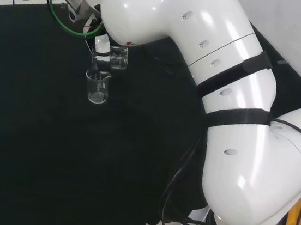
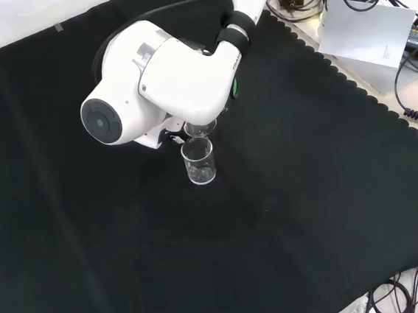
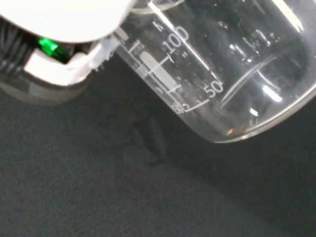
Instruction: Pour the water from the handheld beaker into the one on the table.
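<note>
A small clear glass beaker with white graduation marks point(image 1: 119, 58) hangs tipped on its side above the black cloth point(image 1: 36, 148), held by the black and white robot hand point(image 1: 101, 46). In the head view a white finger lies against the glass and the beaker is carried clear of the bench, so the fingers are clamped on it, though most of the hand sits behind the white arm link point(image 2: 160, 76). Directly under its lowered lip stands a second clear glass beaker with a pouring spout point(image 1: 97, 88), upright on the cloth. In the front view this standing beaker point(image 2: 199, 162) is just below the arm link, with the rim of the tipped one point(image 2: 200, 130) right above its mouth. Up close in the wrist view, the held beaker point(image 3: 217, 74) shows white scale lines and numerals on its wall, a rounded bottom edge and bright glints. Whether either vessel holds water cannot be told.
</note>
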Available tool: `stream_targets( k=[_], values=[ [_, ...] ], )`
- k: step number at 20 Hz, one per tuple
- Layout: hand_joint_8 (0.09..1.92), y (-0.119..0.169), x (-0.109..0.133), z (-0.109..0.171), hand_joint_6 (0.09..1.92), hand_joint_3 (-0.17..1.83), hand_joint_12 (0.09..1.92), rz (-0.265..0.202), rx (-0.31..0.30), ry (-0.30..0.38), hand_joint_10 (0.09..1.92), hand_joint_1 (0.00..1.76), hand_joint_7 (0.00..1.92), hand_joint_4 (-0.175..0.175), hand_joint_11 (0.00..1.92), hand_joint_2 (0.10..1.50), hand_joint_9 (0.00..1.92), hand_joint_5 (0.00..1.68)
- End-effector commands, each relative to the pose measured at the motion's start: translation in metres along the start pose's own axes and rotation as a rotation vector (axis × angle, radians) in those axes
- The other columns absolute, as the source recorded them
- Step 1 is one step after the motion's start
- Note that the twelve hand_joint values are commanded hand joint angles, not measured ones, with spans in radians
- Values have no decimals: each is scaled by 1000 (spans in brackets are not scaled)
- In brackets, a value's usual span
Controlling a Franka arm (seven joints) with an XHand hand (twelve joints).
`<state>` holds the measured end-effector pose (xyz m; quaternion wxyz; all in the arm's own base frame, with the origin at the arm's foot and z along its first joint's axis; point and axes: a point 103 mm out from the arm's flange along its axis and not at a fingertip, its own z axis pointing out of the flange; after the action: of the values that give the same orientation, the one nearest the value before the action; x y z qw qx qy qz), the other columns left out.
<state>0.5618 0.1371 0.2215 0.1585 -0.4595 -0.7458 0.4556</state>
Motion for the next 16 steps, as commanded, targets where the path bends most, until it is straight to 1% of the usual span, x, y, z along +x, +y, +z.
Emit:
stream_targets(
  k=[1,16],
  values=[
    [157,-2,-1,1,848,913,683,1,-1,-1,87,1125,1794,175,1401,538,1840,1253],
    [159,-3,-1,2,852,913,681,-1,-8,-3,87,1124,1793,175,1403,539,1841,1251]
  ],
)
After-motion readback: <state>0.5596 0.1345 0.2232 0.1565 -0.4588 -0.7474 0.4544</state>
